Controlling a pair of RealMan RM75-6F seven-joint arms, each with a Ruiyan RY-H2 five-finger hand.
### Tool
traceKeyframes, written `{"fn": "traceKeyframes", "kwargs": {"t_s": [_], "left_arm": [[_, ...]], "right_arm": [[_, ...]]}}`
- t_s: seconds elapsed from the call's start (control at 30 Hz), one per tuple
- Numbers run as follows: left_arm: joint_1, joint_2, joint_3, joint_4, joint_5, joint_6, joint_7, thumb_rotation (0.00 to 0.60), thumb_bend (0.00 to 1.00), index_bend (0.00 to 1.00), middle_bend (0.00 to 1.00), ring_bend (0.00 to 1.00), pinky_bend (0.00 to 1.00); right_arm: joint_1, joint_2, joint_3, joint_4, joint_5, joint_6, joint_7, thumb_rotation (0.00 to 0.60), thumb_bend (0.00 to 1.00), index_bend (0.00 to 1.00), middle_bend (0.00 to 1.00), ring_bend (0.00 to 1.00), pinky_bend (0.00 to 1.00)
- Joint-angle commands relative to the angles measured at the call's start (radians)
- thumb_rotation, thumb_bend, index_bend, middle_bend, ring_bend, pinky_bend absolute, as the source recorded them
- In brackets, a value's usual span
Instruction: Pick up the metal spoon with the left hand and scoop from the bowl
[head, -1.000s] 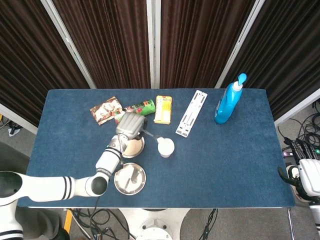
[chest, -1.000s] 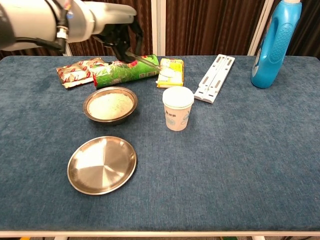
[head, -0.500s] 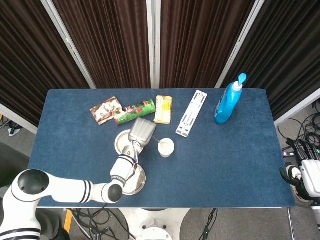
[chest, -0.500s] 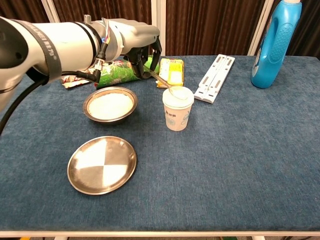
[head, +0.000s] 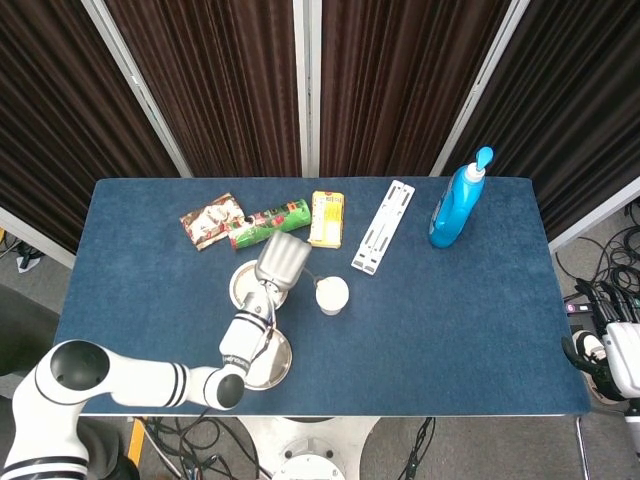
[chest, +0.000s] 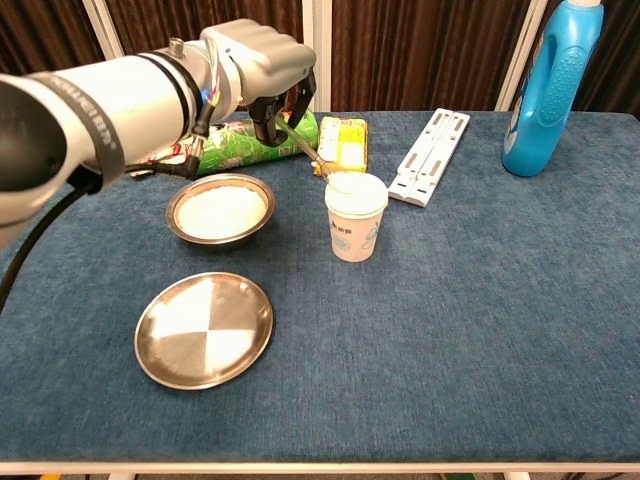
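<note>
My left hand (chest: 262, 68) hovers above the table behind the steel bowl (chest: 220, 211) and grips the metal spoon (chest: 301, 146) by its handle. The spoon slants down to the right, and its tip sits at the rim of the paper cup (chest: 356, 215). White powder fills the bowl. In the head view the left hand (head: 283, 257) covers the bowl's right side (head: 243, 284), next to the cup (head: 332, 294). My right hand (head: 612, 362) hangs off the table's right edge, its fingers unclear.
An empty steel plate (chest: 204, 329) lies in front of the bowl. Along the back lie a snack packet (head: 211, 220), a green tube (head: 270, 218), a yellow box (head: 326, 218) and a white rack (head: 383, 226). A blue bottle (head: 456, 205) stands at the back right.
My left hand has lowered the spoon a little; the spoon tip now sits at the cup's rim. The right hand has stayed put.
</note>
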Motion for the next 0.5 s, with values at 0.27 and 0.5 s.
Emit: {"fn": "traceKeyframes", "kwargs": {"t_s": [0.27, 0.5], "left_arm": [[0.030, -0.112, 0.150, 0.134, 0.321, 0.150, 0.142, 0.600, 0.48, 0.64, 0.92, 0.88, 1.00], [0.063, -0.129, 0.141, 0.170, 0.387, 0.143, 0.161, 0.600, 0.48, 0.64, 0.92, 0.88, 1.00]], "right_arm": [[-0.005, 0.003, 0.000, -0.003, -0.004, 0.008, 0.000, 0.600, 0.27, 0.00, 0.16, 0.00, 0.00], [-0.007, 0.003, -0.001, -0.009, -0.007, 0.012, -0.004, 0.600, 0.27, 0.00, 0.16, 0.00, 0.00]]}}
